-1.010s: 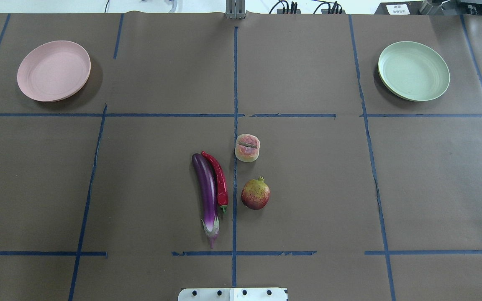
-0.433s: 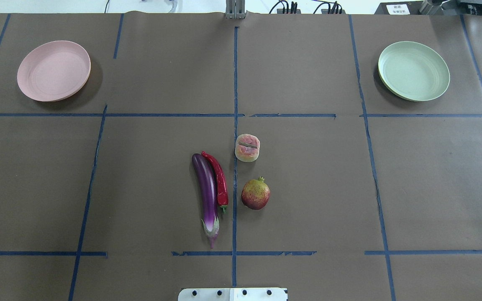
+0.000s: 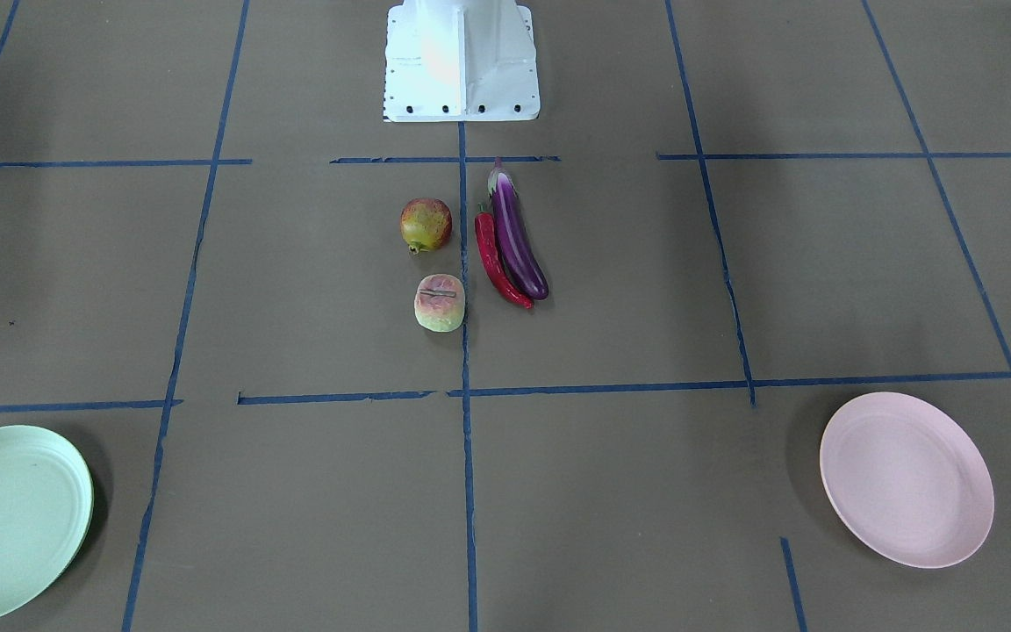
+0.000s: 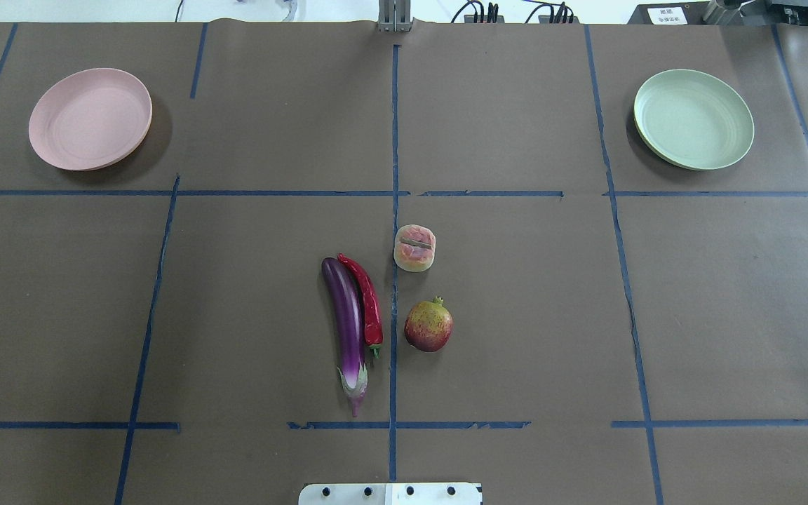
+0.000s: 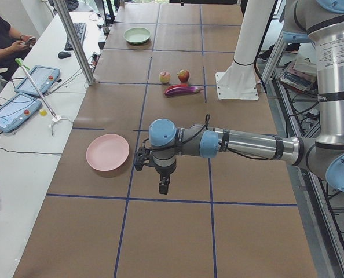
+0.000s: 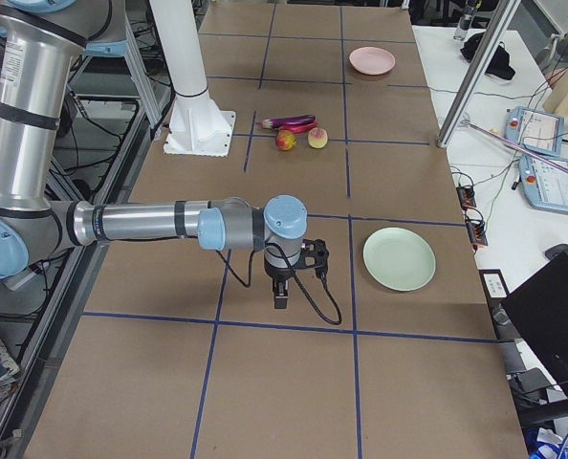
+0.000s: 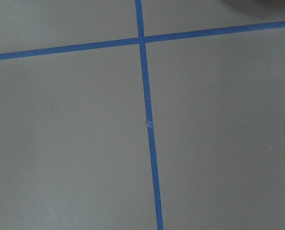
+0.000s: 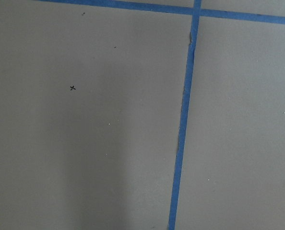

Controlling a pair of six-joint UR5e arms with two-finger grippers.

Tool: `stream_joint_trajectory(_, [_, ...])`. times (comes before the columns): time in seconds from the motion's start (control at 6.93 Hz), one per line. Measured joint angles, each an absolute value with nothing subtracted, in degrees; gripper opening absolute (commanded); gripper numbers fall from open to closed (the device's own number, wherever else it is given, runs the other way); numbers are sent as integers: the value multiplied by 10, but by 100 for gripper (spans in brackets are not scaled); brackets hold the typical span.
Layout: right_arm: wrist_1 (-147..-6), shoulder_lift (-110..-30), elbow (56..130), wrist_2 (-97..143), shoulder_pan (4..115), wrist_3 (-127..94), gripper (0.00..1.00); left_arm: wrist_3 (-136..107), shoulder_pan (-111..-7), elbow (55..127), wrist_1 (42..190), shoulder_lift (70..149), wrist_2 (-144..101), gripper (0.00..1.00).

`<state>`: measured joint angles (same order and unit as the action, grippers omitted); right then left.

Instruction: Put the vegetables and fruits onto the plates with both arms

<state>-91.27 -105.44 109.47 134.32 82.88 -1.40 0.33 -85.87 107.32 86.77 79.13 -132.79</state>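
Observation:
The purple eggplant (image 4: 348,330) and the red chili pepper (image 4: 369,305) lie side by side, touching, at the table's middle. Just right of them are the red-and-yellow fruit (image 4: 428,325) and, farther back, the pale fruit (image 4: 414,247). The pink plate (image 4: 90,118) is far back left and the mint green plate (image 4: 693,119) far back right; both are bare. My left gripper (image 5: 163,186) hangs over the table beside the pink plate (image 5: 107,152). My right gripper (image 6: 280,301) hangs beside the green plate (image 6: 400,258). I cannot tell whether either is open or shut.
The white base block (image 4: 390,494) stands at the near middle edge. Blue tape lines cross the brown paper; both wrist views show only these. A side table with tablets (image 5: 10,111) and a metal post (image 5: 73,40) stand beyond the far edge.

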Motion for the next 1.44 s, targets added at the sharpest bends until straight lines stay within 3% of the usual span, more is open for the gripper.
stream_joint_trajectory(0.43, [-893,-1053,1095,1350,820,-33,100,3,-859,1076,868,791,-1331,100])
stream_joint_trajectory(0.87, [-735,-1037,1097,1362,743,-208,100,4,-858,1074,868,791,-1332,100])
stream_joint_trajectory(1.44, [-699,-920,1117,1342,578,-484,100,4,-859,1076,868,791,-1332,100])
